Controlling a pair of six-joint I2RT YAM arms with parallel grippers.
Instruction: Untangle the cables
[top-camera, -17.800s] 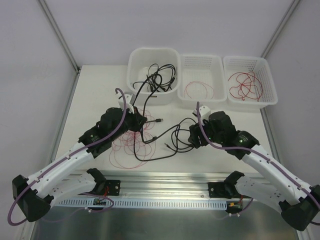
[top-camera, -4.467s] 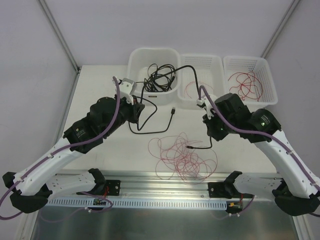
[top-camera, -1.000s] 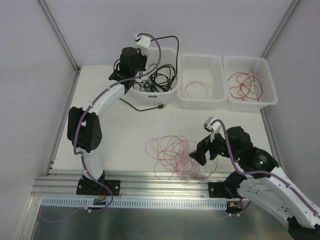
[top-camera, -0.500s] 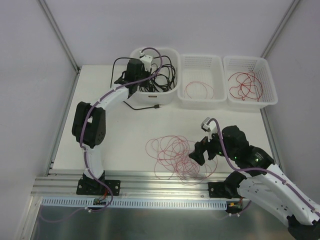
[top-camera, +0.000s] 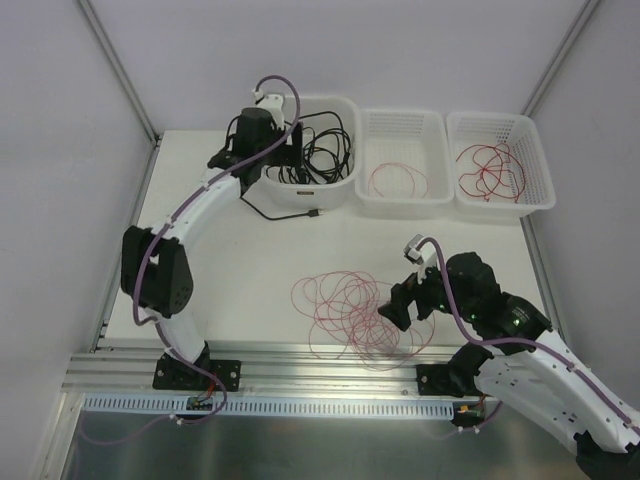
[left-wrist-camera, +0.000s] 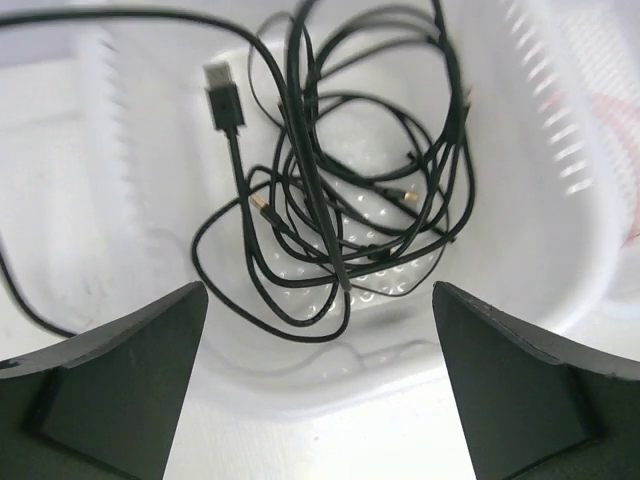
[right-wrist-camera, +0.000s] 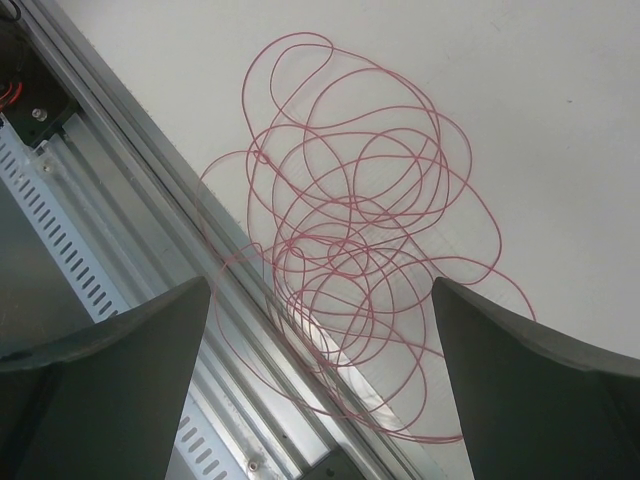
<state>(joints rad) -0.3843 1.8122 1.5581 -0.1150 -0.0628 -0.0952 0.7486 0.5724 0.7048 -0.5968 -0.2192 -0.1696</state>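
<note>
Overhead, mid-sort: left gripper (top-camera: 288, 155) spread wide and holding nothing, poised above the solid white bin (top-camera: 310, 99) at the far edge of the table (top-camera: 220, 260), directly over a heap of black cables (left-wrist-camera: 330, 200) coiled inside. One stray lead (top-camera: 316, 213) draped over the bin's left rim, plug end lying on the table just in front. Nearer the arm bases, right gripper (top-camera: 393, 310) likewise wide and empty, hovering above a loose nest of red wires (right-wrist-camera: 370, 220) on the table, the nearest loops spilling onto the metal rail (right-wrist-camera: 100, 230). More red wire lying in the middle basket (top-camera: 405, 113) and the right basket (top-camera: 490, 117).

Likely handling of the red wires: feather-light, thin and springy, apt to slip from between the pads or to drag the whole nest along when pulled. Best taken by a single outer loop on the table side, clear of the dense crossings and off the rail, then lifted slowly.

Black cables judged heavier and more supple, with a jacket easy enough to pinch; plug ends prone to catching in neighbouring coils. For the stray lead, a hold just behind the plug or on the bare stretch across the table.
</note>
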